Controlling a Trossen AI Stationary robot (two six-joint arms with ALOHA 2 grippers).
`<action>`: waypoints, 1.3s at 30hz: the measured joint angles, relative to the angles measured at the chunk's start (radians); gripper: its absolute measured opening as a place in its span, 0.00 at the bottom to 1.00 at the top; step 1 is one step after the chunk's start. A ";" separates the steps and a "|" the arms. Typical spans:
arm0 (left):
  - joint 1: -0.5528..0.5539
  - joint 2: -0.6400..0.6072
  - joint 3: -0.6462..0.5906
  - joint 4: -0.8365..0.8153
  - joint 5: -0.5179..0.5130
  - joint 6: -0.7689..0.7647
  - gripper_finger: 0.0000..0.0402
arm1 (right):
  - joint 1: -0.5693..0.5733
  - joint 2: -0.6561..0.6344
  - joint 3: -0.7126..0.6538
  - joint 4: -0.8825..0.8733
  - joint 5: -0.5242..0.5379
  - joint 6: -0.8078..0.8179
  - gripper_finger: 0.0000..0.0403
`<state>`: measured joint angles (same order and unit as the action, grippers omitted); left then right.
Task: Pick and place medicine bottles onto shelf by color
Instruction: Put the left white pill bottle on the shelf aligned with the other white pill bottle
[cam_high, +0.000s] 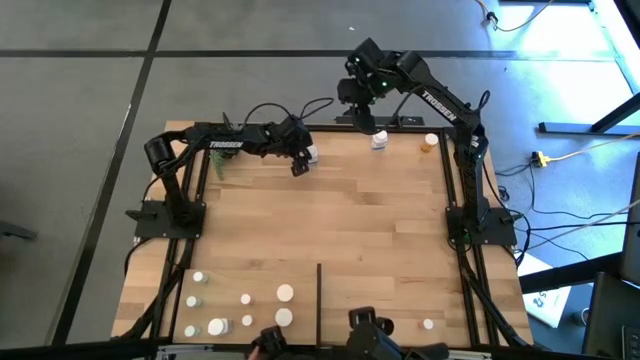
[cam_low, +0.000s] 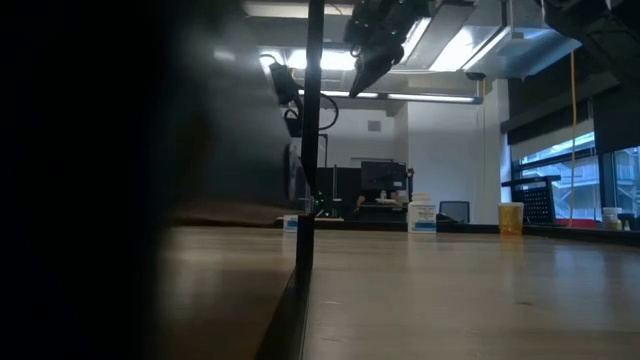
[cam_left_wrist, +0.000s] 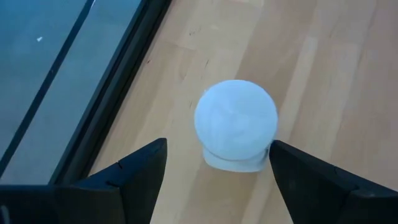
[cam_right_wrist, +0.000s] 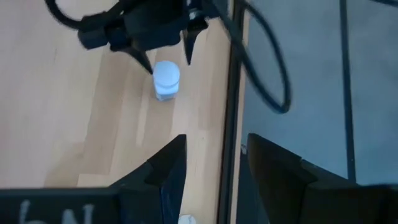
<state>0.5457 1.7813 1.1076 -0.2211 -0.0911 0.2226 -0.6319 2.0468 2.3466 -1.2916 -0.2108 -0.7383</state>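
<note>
The left gripper (cam_left_wrist: 211, 171), jaws wide and empty, straddles a white bottle (cam_left_wrist: 236, 124); judged light, rigid, slippery: grip the body below the cap

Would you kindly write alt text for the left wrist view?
A white-capped medicine bottle stands on the light-wood shelf, between the open fingers of the left end effector. A black frame bar edges the wood.
</note>
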 joint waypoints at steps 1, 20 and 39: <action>-0.002 0.000 0.000 0.000 0.001 0.000 0.69 | 0.000 0.000 0.000 0.006 0.000 0.000 0.42; -0.008 0.000 0.000 0.011 0.038 0.056 0.69 | 0.000 0.000 0.000 0.081 0.000 0.000 0.42; -0.008 -0.001 0.000 0.035 0.057 0.075 0.50 | 0.000 0.000 0.000 0.089 0.000 0.000 0.42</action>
<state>0.5377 1.7805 1.1076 -0.1856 -0.0341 0.2976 -0.6319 2.0468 2.3466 -1.2030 -0.2111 -0.7383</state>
